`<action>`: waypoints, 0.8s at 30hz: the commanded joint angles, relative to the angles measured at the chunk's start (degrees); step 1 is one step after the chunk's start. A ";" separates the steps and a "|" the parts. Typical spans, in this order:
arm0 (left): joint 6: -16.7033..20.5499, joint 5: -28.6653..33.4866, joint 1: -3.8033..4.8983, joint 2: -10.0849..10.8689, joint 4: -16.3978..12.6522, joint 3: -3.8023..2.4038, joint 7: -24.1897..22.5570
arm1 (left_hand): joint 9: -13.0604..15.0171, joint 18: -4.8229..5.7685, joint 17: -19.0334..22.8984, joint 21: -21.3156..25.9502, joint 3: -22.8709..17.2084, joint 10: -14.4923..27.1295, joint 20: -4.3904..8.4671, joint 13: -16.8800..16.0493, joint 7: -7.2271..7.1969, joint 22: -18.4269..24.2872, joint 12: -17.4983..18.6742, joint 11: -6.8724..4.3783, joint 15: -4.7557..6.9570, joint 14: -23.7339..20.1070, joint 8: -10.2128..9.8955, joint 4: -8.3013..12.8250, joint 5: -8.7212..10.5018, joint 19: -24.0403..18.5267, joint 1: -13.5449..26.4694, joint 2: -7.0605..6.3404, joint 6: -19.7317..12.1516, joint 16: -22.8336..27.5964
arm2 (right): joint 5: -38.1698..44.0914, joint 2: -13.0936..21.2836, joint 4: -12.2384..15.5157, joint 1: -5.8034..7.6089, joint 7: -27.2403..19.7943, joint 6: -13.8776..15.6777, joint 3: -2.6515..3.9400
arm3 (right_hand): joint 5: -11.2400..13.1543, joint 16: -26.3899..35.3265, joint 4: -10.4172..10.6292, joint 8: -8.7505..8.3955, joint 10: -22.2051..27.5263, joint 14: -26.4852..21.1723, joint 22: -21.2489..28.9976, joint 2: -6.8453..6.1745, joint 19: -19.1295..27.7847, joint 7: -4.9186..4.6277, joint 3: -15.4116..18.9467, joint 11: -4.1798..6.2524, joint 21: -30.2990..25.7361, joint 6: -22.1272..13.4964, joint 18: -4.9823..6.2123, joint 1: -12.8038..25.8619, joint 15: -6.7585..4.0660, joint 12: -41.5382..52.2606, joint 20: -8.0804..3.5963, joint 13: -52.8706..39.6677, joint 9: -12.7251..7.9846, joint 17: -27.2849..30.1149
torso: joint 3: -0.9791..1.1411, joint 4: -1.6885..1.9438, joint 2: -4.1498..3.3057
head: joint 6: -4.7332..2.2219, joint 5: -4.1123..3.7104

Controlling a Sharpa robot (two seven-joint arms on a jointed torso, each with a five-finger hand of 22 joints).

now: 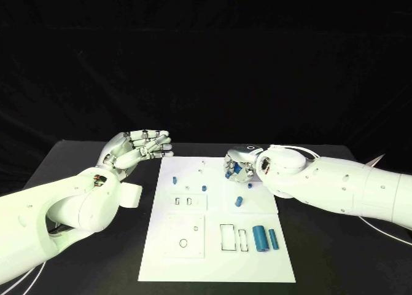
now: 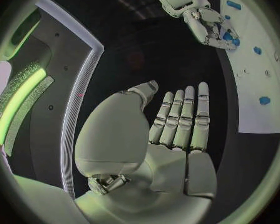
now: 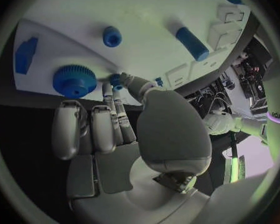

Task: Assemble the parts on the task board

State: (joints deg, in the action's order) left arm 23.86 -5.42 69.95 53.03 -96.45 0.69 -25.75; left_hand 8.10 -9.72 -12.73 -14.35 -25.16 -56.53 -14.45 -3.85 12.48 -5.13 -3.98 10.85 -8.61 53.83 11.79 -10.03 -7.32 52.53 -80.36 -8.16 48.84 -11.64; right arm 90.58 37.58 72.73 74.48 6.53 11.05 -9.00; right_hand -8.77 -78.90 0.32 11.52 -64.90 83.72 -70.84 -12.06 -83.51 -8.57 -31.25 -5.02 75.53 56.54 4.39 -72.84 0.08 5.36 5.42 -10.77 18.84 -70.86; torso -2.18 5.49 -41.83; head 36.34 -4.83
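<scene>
While the right hand [image 1: 240, 168] pinches a small blue peg [image 3: 115, 79] at its fingertips over the far right part of the task board [image 1: 215, 258], the blue gear [image 3: 74, 80] lies just beside them; the left hand [image 1: 137, 148] hovers open and empty off the board's left edge.

light: bright on white board [image 1: 219, 221] | surroundings: dark | wrist views: edges bent
</scene>
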 commanded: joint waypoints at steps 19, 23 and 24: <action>-1.25 -0.17 0.10 0.03 0.00 -0.06 0.08 | -0.01 -0.84 -0.20 -0.41 -0.31 -0.03 0.03 0.03 1.25 -0.14 0.24 0.15 -0.14 -0.44 -0.27 0.22 0.17 0.84 -0.10 -0.40 -0.12 0.29 | 0.45 0.20 0.86 -0.13 0.73 4.72 0.02 | 0.30 -0.54 0.73 3.45 -4.94 2.80 -5.67 3.58 -2.05 1.74 -3.09 1.59 4.56 4.17 -1.51 -0.64 -1.24 1.16 -0.73 -0.71 3.41 0.80 | -0.04 0.13 -0.43 | 0.02 -0.07; -1.26 -0.17 0.10 0.06 0.16 -0.06 0.23 | -0.02 -0.82 -0.25 -0.48 -0.38 0.03 0.07 0.04 1.29 -0.16 0.28 0.18 -0.13 -0.45 -0.31 0.34 0.18 0.96 -0.20 -0.41 -0.18 0.33 | 0.41 0.70 2.00 -0.06 1.59 6.82 0.11 | 0.14 -0.59 0.59 4.00 -5.54 2.80 -5.84 3.73 -2.02 1.97 -3.26 1.81 4.69 4.41 -1.52 -0.63 -1.43 1.14 -0.91 -0.88 4.09 0.85 | -0.09 0.11 -0.39 | -0.28 0.00; -1.26 -0.17 0.10 0.07 0.21 -0.06 0.25 | -0.03 -0.82 -0.27 -0.51 -0.41 0.06 0.08 0.05 1.31 -0.17 0.30 0.19 -0.14 -0.45 -0.33 0.41 0.18 1.00 -0.26 -0.42 -0.21 0.36 | 0.41 0.83 2.35 0.01 1.86 7.17 0.18 | 0.07 -0.63 0.55 4.15 -5.69 2.81 -5.89 3.77 -2.01 2.03 -3.30 1.86 4.73 4.45 -1.53 -0.62 -1.47 1.13 -0.96 -0.93 4.29 0.82 | -0.11 0.10 -0.37 | -0.30 -0.02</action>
State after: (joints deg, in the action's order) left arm 23.65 -5.42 69.97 53.13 -96.24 0.69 -25.41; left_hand 8.10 -9.72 -12.95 -14.57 -25.46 -56.53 -14.24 -3.84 12.48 -5.23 -3.98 10.86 -8.61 53.83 11.79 -9.73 -7.32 53.14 -80.36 -8.16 48.84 -11.64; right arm 90.55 38.30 74.64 74.40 7.28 15.06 -8.92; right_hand -8.31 -79.34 0.94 14.65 -70.02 84.13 -74.95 -9.29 -84.12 -6.82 -34.25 -3.17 79.88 60.54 3.50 -73.15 -0.95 6.19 4.81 -11.61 20.90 -70.03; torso -2.22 5.59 -42.24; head 36.18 -4.86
